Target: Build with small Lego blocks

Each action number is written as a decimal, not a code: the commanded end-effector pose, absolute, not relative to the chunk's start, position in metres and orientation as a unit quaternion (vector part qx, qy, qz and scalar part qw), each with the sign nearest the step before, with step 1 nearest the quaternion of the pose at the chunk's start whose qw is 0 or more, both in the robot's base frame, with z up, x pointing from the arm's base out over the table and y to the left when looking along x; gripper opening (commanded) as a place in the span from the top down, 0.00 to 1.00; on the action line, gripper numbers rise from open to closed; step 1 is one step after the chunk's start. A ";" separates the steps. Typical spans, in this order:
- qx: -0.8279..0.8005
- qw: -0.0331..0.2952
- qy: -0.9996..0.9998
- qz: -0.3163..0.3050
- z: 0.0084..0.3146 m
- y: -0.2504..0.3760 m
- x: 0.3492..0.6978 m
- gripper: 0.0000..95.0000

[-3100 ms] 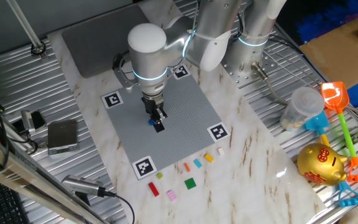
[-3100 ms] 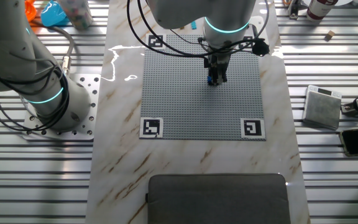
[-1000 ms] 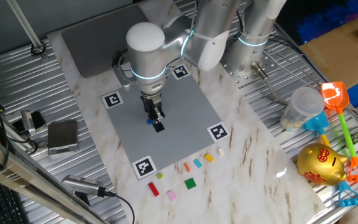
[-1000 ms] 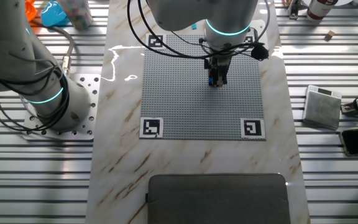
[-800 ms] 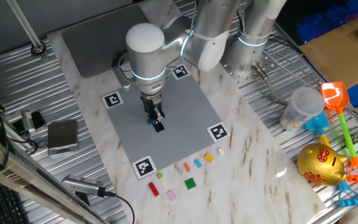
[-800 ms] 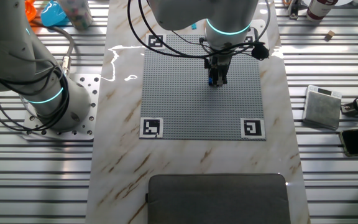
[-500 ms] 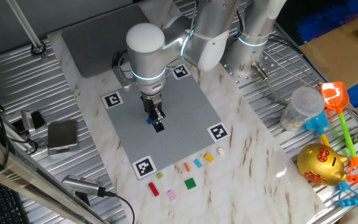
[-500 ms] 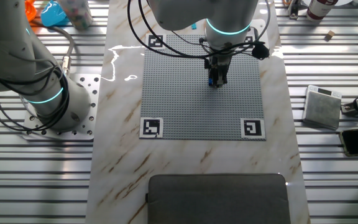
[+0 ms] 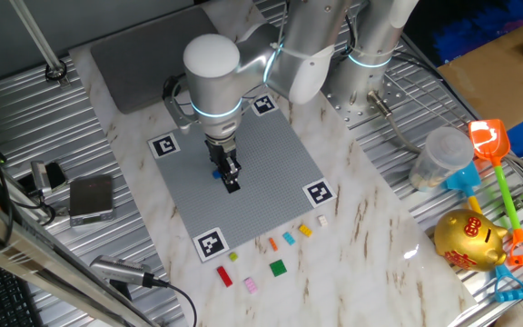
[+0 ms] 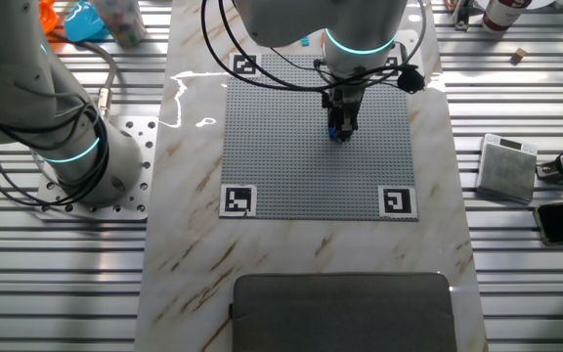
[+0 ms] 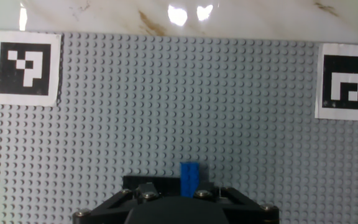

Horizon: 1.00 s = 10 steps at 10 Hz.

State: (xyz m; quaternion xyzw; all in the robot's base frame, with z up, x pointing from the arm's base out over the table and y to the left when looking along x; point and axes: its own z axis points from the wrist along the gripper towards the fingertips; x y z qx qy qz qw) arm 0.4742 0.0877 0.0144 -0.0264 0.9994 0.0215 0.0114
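My gripper (image 9: 229,179) hangs over the middle of the grey studded plate (image 9: 271,154), jaws closed on a small blue Lego block (image 9: 216,171). In the hand view the blue block (image 11: 189,177) stands upright between the dark jaws of the gripper (image 11: 189,190), just above the plate's studs (image 11: 166,93). In the other fixed view the gripper (image 10: 339,127) is at the plate's far right-of-centre part. Loose small blocks lie on the marble beside the plate: red (image 9: 224,277), pink (image 9: 251,285), green (image 9: 279,267), orange (image 9: 272,243), light blue (image 9: 289,238), yellow (image 9: 305,230), white (image 9: 323,220).
Black-and-white markers (image 9: 320,192) sit at the plate's corners. A grey mat (image 9: 143,45) lies behind the plate. A small grey box (image 9: 92,198) lies left of it. A plastic cup (image 9: 440,156), toy shovels (image 9: 498,163) and a gold piggy bank (image 9: 468,239) stand at the right.
My gripper has shifted slightly upward over the plate with the blue block still in it. Nothing else has moved.
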 end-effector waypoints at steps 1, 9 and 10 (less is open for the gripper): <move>-0.026 0.010 0.999 0.021 0.015 0.088 0.474 0.60; -0.031 0.008 0.999 0.022 0.018 0.089 0.474 0.80; -0.031 0.008 0.999 0.022 0.017 0.089 0.474 0.80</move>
